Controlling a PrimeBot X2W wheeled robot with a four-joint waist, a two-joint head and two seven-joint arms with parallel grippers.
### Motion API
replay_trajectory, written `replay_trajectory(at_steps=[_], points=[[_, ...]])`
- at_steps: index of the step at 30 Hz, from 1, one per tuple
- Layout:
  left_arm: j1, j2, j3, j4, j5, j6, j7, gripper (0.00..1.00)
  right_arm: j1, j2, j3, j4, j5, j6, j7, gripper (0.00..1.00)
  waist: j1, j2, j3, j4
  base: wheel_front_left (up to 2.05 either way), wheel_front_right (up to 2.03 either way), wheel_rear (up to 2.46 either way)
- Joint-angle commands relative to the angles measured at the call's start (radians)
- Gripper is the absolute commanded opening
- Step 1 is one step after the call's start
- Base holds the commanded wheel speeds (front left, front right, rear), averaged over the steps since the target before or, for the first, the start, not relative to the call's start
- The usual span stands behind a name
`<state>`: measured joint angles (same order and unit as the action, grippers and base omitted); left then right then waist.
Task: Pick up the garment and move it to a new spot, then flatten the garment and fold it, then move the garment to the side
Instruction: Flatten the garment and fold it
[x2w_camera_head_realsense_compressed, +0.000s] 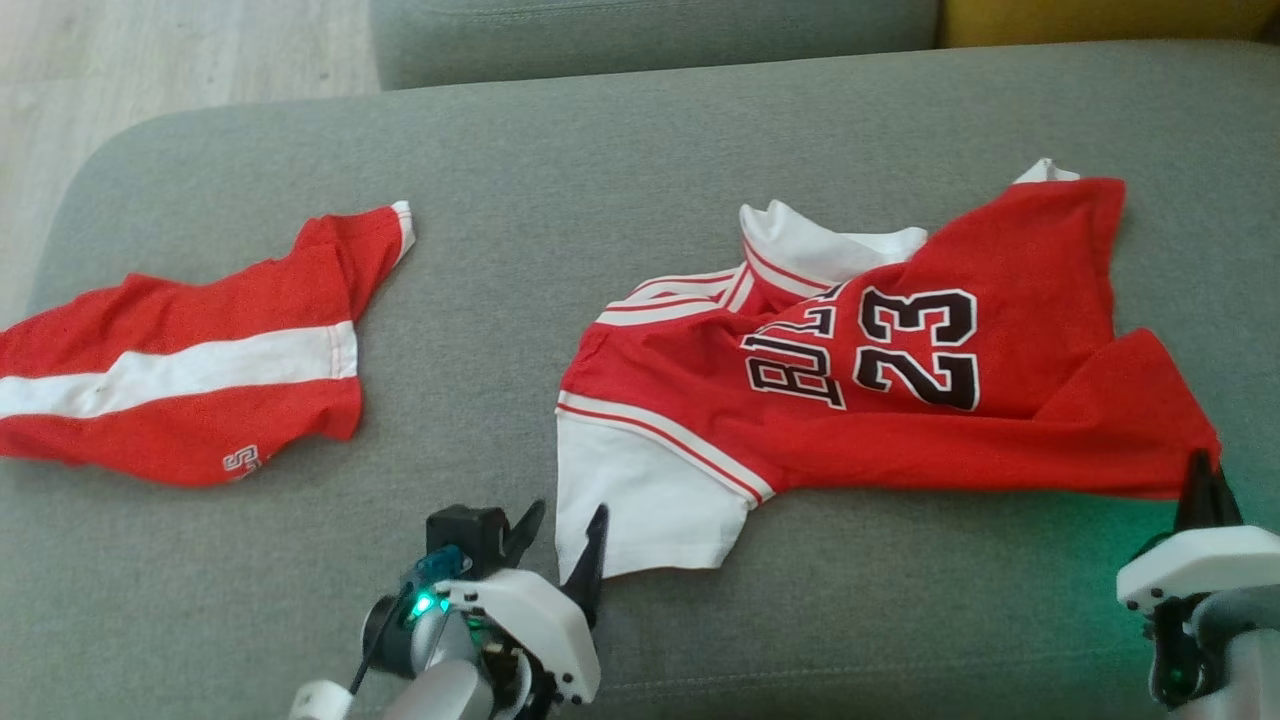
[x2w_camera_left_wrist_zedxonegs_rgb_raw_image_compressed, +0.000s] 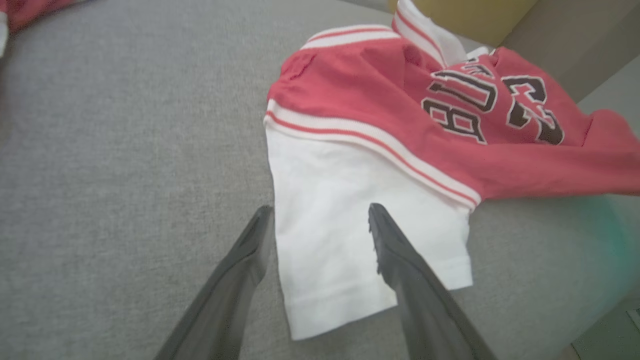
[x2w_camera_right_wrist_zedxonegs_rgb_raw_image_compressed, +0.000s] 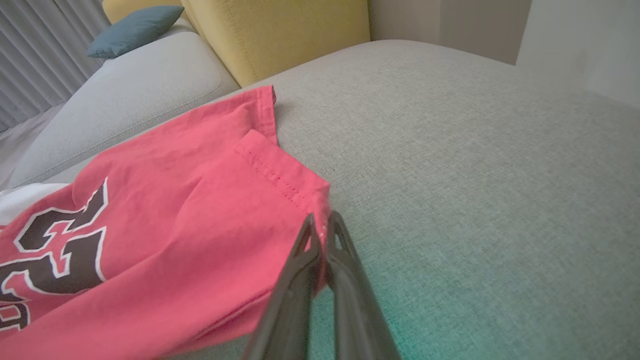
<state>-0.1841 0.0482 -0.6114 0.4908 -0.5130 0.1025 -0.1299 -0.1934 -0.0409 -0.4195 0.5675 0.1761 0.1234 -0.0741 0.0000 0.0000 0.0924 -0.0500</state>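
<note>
The garment is a red jersey with white sleeves and "BULLS 23" in black, lying rumpled on the grey sofa cushion. My left gripper stands open at the end of the near white sleeve, one finger on each side of the sleeve's left edge. In the left wrist view the left gripper straddles that edge. My right gripper is shut on the jersey's near right hem corner. In the right wrist view the right gripper pinches the red fabric between its fingertips.
Red shorts with a white stripe lie at the cushion's left end. A second grey cushion and a yellow one stand behind. Pale wooden floor shows at the far left. A blue pillow lies on another seat.
</note>
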Motion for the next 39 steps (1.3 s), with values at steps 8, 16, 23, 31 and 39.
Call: replay_trajectory(at_steps=[8, 16, 23, 31, 39], points=[[-0.044, 0.019, 0.014, 0.050, 0.030, 0.082, 0.080, 1.00, -0.014, -0.009, 0.068, -0.058, 0.026, 0.007, 0.010, 0.00, 0.0000, 0.0000, 0.003, -0.029, 0.00, 0.00, 0.00], [-0.042, 0.020, -0.014, 0.058, 0.009, 0.062, 0.163, 1.00, -0.008, -0.009, 0.086, -0.077, 0.037, 0.007, 0.016, 0.00, 0.0000, 0.0000, 0.004, -0.034, 0.00, 0.00, 0.00], [-0.038, 0.016, -0.031, 0.008, -0.024, 0.008, 0.163, 0.00, -0.010, -0.009, 0.091, -0.092, 0.037, 0.007, 0.017, 0.00, 0.0000, 0.0000, -0.003, -0.033, 0.00, 0.00, 0.00], [-0.054, 0.011, 0.027, -0.106, -0.111, -0.050, 0.077, 0.00, -0.032, -0.009, 0.129, -0.158, 0.039, 0.007, 0.001, 0.00, 0.0000, 0.0000, -0.032, -0.032, 0.00, 0.00, 0.00], [-0.128, 0.007, 0.114, -0.281, -0.217, -0.095, 0.024, 0.00, -0.104, -0.009, 0.200, -0.302, 0.032, 0.007, 0.002, 0.00, 0.0000, 0.0000, -0.074, -0.041, 0.00, 0.00, 0.00]])
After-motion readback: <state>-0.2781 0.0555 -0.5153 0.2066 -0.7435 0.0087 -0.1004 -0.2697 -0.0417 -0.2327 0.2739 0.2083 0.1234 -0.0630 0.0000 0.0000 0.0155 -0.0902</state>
